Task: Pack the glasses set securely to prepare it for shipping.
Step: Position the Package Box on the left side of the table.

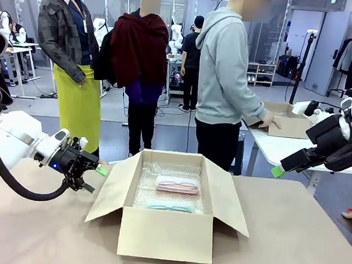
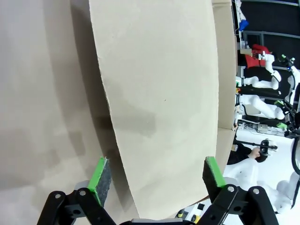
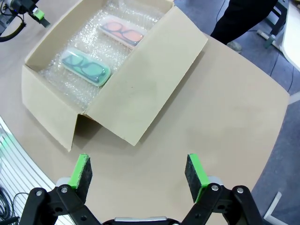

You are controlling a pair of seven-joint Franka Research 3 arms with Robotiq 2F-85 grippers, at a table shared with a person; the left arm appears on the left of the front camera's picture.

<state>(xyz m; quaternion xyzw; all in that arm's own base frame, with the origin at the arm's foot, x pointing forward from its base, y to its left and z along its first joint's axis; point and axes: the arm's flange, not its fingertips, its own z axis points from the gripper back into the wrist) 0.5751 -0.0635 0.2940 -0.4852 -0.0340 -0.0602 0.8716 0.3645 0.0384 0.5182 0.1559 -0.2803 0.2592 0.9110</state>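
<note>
Holding my left hand (image 1: 94,173) spread wide right by the left flap of the cardboard box (image 1: 166,234), nothing in it. My right hand (image 3: 138,171) hangs spread too, above the table (image 3: 225,117), while the pink case (image 1: 178,184) and mint green case (image 1: 169,205) lie side by side on the bubble wrap (image 3: 86,37) inside the box.

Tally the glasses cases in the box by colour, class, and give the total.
Pink case: 1
Green case: 1
Total: 2, both lying on bubble wrap in the open box.
</note>
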